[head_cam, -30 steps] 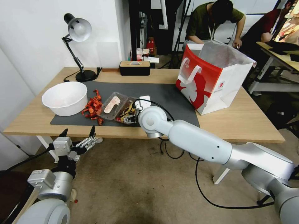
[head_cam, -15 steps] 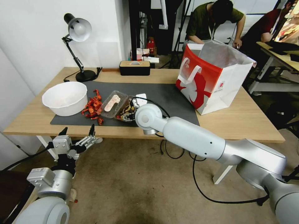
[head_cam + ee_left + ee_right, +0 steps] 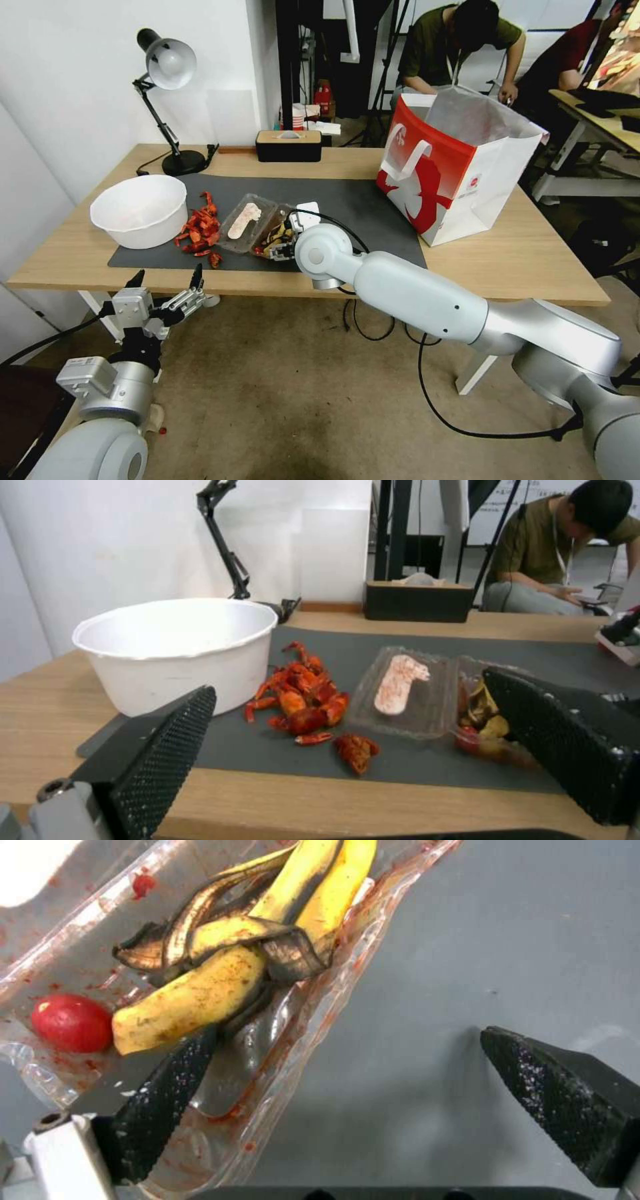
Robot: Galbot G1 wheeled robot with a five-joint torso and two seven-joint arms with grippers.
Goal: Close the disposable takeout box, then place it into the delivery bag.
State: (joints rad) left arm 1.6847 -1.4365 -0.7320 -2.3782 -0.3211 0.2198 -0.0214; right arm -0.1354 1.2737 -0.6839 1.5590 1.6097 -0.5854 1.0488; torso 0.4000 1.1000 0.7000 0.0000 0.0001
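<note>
The disposable takeout box [image 3: 252, 223] lies open on the dark mat, one half holding a pale pink piece, the other banana peel and a red ball. My right gripper [image 3: 281, 251] is open at the near corner of the peel half. In the right wrist view the box's rim [image 3: 313, 1005] runs between the fingers of the right gripper [image 3: 347, 1037]: one finger is over the tray, the other over bare mat. The left gripper [image 3: 167, 292] hangs open above the table's front edge, and the left gripper [image 3: 347, 680] faces the crayfish shells. The delivery bag [image 3: 453, 173] stands open at the right.
A white bowl [image 3: 140, 210] sits at the mat's left end, with red crayfish shells [image 3: 199, 233] between it and the box. A desk lamp [image 3: 167, 80] and a black tissue box [image 3: 288, 145] stand at the back. Bare mat [image 3: 360, 207] separates box and bag.
My right arm swung slightly left, then back right, the gripper staying open at the box's peel half. The left arm has hardly moved.
</note>
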